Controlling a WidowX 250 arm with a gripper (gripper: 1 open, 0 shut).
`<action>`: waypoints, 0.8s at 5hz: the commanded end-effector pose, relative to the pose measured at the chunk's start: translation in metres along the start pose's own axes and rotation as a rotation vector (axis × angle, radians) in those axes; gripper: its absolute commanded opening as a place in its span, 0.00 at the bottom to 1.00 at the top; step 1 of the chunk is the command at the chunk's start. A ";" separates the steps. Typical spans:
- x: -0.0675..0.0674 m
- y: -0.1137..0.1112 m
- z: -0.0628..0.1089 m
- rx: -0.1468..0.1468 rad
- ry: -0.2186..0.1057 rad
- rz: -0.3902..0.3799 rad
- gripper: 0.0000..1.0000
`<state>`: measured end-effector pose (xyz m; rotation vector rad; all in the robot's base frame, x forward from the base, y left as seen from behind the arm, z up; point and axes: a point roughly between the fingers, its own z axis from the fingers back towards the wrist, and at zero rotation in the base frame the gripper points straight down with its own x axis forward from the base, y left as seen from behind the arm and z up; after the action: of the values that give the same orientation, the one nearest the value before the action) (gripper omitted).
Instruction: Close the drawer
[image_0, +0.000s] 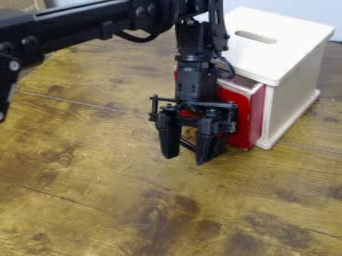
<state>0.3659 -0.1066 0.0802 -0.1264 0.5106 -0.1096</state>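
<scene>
The drawer shows as a red front in the lower left face of the cream-white cabinet, and it seems to stick out a little. Its black loop handle is mostly covered by my hand. My gripper hangs just in front of the drawer's left side, pointing steeply down at the table. Its two black fingers stand apart, and I see nothing between them. The black arm reaches in from the upper left.
The cabinet stands at the back right on a worn wooden table; it has a slot on top. The table's far edge runs along the upper left.
</scene>
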 end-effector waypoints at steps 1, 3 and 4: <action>-0.017 -0.014 0.014 0.010 -0.056 -0.058 1.00; -0.016 -0.004 0.005 0.047 -0.066 -0.122 1.00; -0.015 0.003 0.004 0.069 -0.074 -0.074 1.00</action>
<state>0.3512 -0.0974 0.0670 -0.0854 0.5013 -0.1746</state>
